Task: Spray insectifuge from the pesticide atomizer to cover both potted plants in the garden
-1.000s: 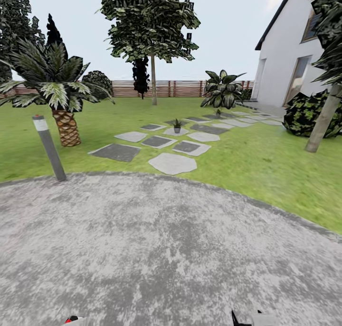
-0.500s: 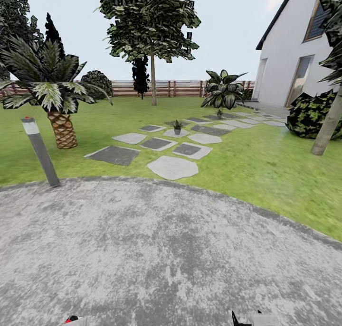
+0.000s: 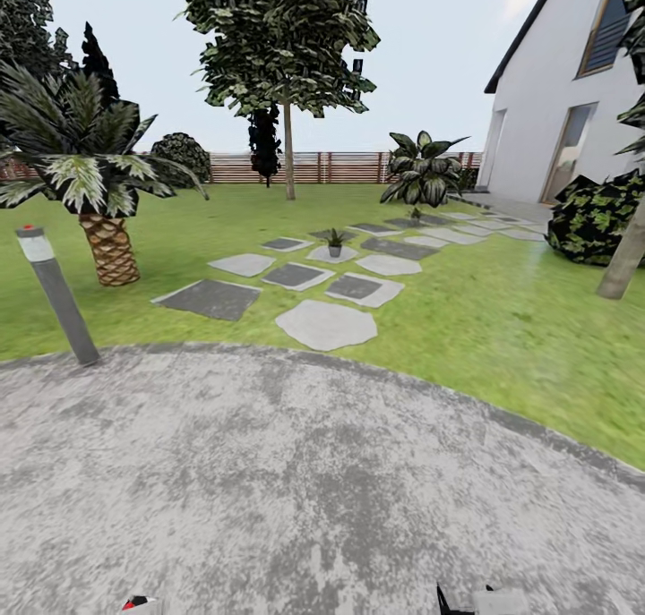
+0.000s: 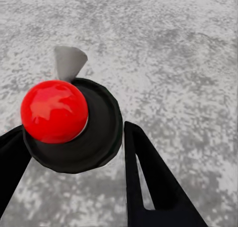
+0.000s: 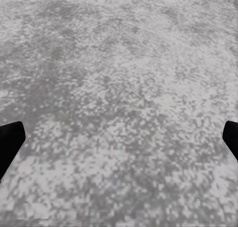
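1. The left gripper [image 4: 74, 152] has its jaws closed on the pesticide atomizer [image 4: 72, 125]; in the left wrist view the dark bottle with its red top sits between the two black fingers [image 4: 148, 182], above the grey patio [image 4: 173, 53].
2. In the head view a speck of the atomizer's red top [image 3: 134, 602] shows at the bottom edge, left of centre, as it did a second ago.
3. The right gripper [image 5: 119, 142] has its jaws wide open and empty: the black fingertips [image 5: 10, 142] sit at opposite sides of the right wrist view, with bare patio between them.
4. Compared with a second ago, the whole head view has shifted, so the camera has moved rather than the things: the grey lamp post [image 3: 56, 294] now stands nearer the picture's left side and lower, the palm [image 3: 90, 181] has slid left, and the patio's curved far edge [image 3: 296, 357] lies lower in the picture.
5. The nearer potted plant [image 3: 335, 242] stands on a pale stepping stone [image 3: 333, 254] among the stones beyond the patio's far edge, on the lawn [image 3: 502, 311].
6. The second potted plant [image 3: 414, 212] is farther along the stones, just in front of the broad-leaved shrub [image 3: 421, 169]; it is too small to make out in detail.
7. The brown fence [image 3: 269, 167] and the white house [image 3: 555, 105] close the far side of the lawn.
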`<state>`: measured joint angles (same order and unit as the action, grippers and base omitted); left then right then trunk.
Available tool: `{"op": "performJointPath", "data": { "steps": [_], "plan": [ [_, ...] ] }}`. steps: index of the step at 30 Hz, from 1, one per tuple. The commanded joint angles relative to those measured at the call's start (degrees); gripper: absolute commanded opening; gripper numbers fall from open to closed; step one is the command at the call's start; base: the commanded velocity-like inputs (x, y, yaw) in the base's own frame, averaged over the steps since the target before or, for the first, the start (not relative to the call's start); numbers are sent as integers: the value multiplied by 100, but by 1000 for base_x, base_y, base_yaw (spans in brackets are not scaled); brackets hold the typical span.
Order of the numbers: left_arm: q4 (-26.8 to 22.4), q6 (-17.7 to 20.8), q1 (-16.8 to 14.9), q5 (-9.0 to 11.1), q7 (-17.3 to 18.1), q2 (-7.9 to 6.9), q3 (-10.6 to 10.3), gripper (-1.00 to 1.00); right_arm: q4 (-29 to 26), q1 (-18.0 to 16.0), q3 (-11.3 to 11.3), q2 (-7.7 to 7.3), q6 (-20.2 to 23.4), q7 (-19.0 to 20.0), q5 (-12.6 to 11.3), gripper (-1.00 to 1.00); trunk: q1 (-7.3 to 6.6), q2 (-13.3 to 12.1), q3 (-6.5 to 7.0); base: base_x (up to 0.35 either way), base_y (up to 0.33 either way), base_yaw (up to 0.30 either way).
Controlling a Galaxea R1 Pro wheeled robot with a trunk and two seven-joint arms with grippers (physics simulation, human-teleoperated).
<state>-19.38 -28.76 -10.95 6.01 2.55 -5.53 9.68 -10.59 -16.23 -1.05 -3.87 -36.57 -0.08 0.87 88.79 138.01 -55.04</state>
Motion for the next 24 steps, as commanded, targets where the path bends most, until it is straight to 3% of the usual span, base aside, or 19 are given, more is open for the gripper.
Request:
{"op": "performJointPath", "data": {
  "steps": [1,24],
  "plan": [
    [5,-15,-3,59,27,-1,-5,-100,4,-3,-10,0,-17,-1,10,100,2,2,-5,338,0,0],
    [5,-15,-3,59,27,-1,-6,-100,4,-3,-10,0,-17,-1,10,100,2,2,-5,338,0,0]
  ]
}}
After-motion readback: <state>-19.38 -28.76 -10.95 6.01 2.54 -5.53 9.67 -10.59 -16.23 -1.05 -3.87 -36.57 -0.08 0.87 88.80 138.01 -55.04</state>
